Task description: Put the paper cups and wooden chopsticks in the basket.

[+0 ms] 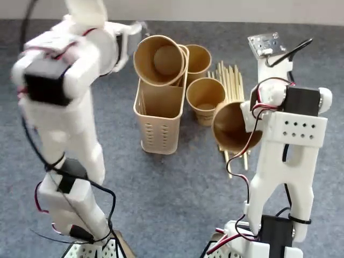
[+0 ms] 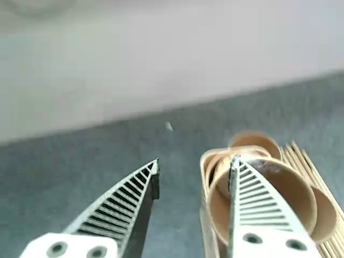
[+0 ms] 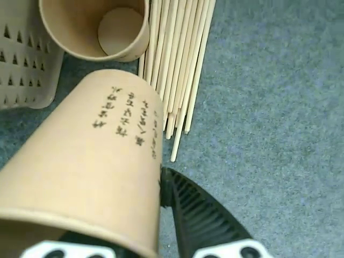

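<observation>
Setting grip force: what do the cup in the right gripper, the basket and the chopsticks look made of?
Cup: paper, matte brown, with print on a dull wall.
Basket: likely moulded plastic, smooth beige with rows of neat slots.
Chopsticks: probably bare wood, pale and without gloss.

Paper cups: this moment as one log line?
right gripper: shut on paper cup | left gripper: open | basket: holds cup | chopsticks: table

We note left arm reared up at left, wrist far, left tool (image 2: 194,161) with jaws partly open. We note right arm upright at near right, right tool (image 1: 248,119) clamped on paper cup (image 1: 228,129).
</observation>
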You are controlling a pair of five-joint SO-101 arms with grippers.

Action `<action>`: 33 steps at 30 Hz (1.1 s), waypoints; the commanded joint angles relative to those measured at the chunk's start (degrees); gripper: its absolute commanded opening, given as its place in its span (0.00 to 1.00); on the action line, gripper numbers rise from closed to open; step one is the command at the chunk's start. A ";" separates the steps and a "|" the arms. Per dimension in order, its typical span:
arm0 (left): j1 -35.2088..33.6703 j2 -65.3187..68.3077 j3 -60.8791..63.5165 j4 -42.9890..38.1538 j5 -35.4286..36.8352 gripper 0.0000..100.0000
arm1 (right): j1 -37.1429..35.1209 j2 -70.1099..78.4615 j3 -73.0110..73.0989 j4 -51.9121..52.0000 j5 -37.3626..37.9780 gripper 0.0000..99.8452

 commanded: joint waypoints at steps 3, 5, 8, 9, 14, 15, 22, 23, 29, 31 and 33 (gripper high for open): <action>-3.47 -1.36 2.24 -0.26 -1.41 0.23 | -2.15 -2.33 -18.33 0.40 -5.45 0.01; -3.38 0.57 5.58 -0.26 -1.41 0.23 | -3.56 -2.33 -23.96 0.48 -5.71 0.01; -3.12 4.09 7.87 -2.46 -1.41 0.23 | -5.58 -2.33 -27.65 0.66 -5.71 0.01; -3.12 5.58 8.31 -3.96 -1.41 0.23 | -5.76 -2.33 -27.74 0.66 -5.71 0.01; -3.12 14.73 8.66 -10.81 -1.41 0.23 | -7.69 -2.33 -27.91 0.57 -5.71 0.01; -3.12 16.66 8.48 -11.78 -1.41 0.23 | -8.31 -2.33 -27.91 0.57 -5.71 0.01; -3.74 16.84 5.93 -12.66 -1.32 0.23 | -12.35 -2.33 -28.26 0.48 -5.71 0.01; -4.62 15.16 4.35 -11.34 -1.14 0.23 | -12.62 -2.42 -28.35 0.40 -5.71 0.01; -5.93 4.18 -2.59 -0.26 -1.14 0.23 | -15.52 -2.42 -32.84 0.40 -5.80 0.01; -5.67 1.54 0.75 0.18 -1.14 0.23 | -17.80 -2.42 -33.19 0.40 -5.80 0.01; -5.32 -0.57 5.58 0.18 -1.14 0.23 | -19.12 -2.33 -33.19 0.40 -5.80 0.01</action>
